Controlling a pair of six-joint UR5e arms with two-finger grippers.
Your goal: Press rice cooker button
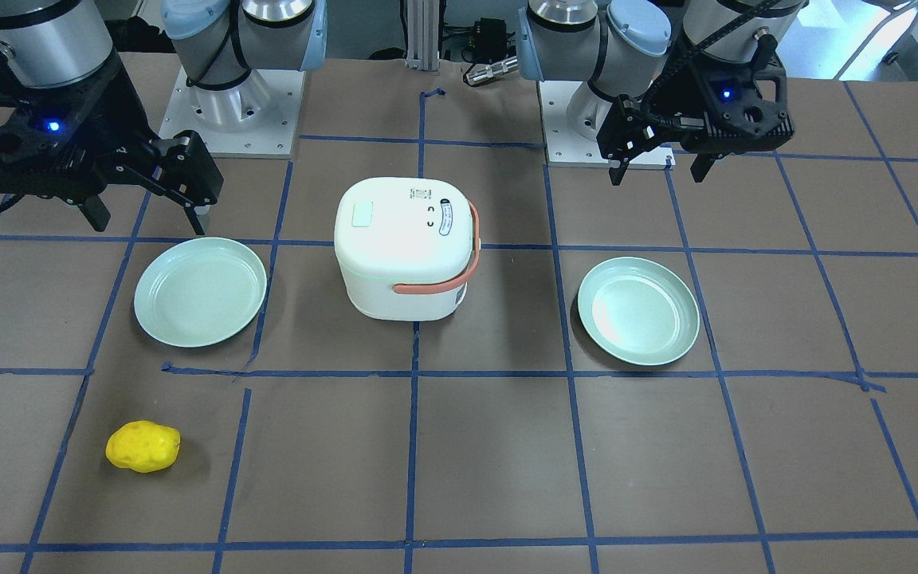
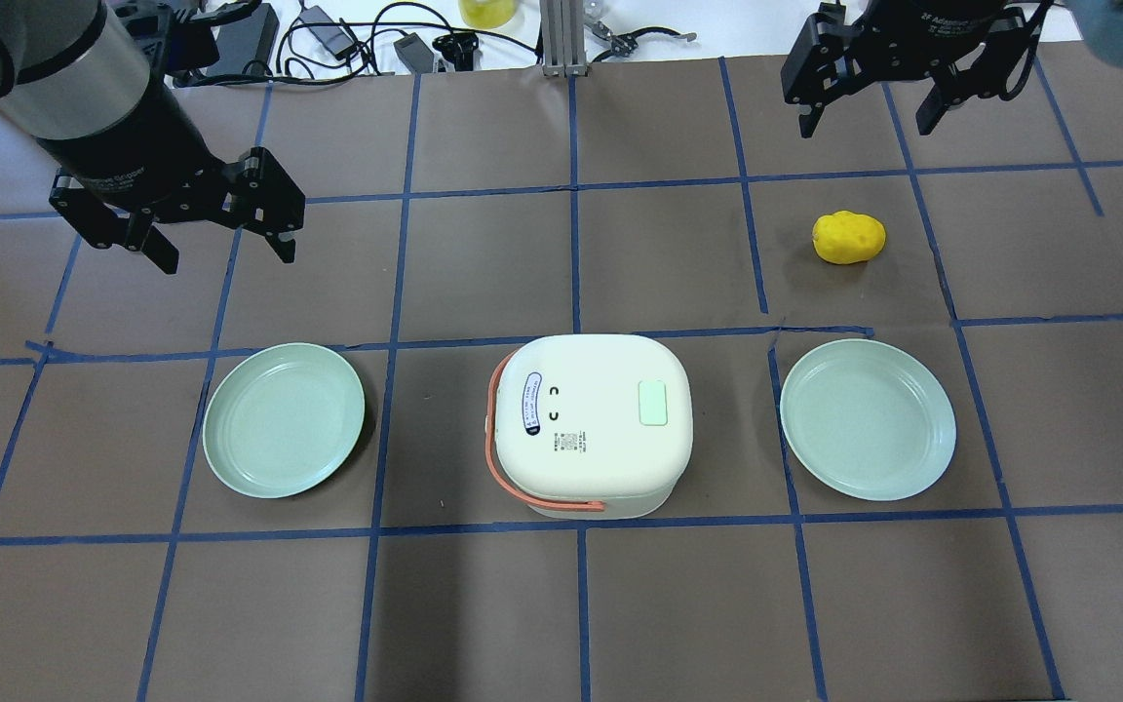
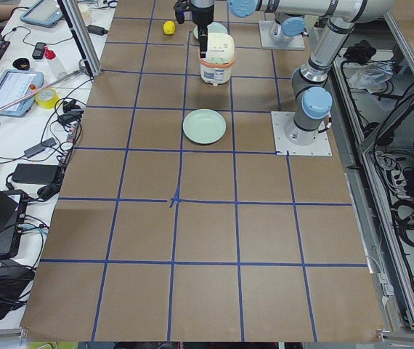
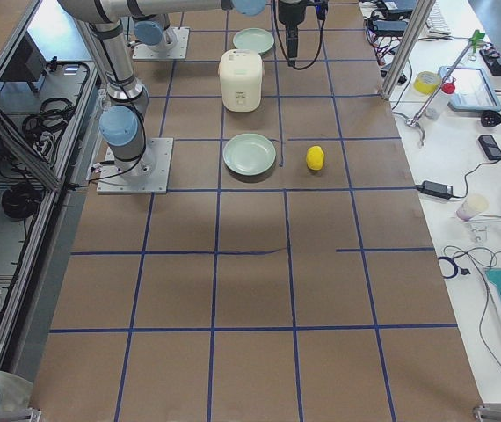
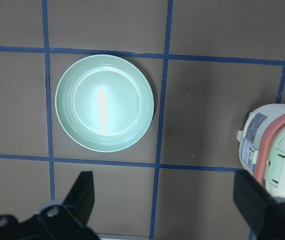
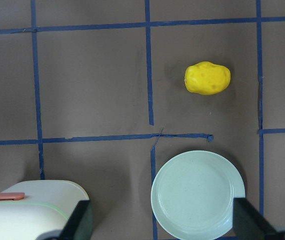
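The white rice cooker (image 2: 591, 424) stands lid shut at the table's middle, with its salmon-orange handle (image 2: 498, 458) down on its left side. A pale green square button (image 2: 654, 403) sits on the lid's right part, and it also shows in the front view (image 1: 363, 216). My left gripper (image 2: 227, 255) is open and empty, hovering beyond and left of the cooker. My right gripper (image 2: 864, 125) is open and empty, far off at the back right. The left wrist view shows the cooker's side (image 5: 277, 150) at the right edge. The right wrist view shows its lid (image 6: 32, 210) at the bottom left.
A pale green plate (image 2: 284, 419) lies left of the cooker and another plate (image 2: 869, 419) lies right of it. A yellow potato-like object (image 2: 849, 237) lies beyond the right plate. Cables and tools lie past the table's far edge.
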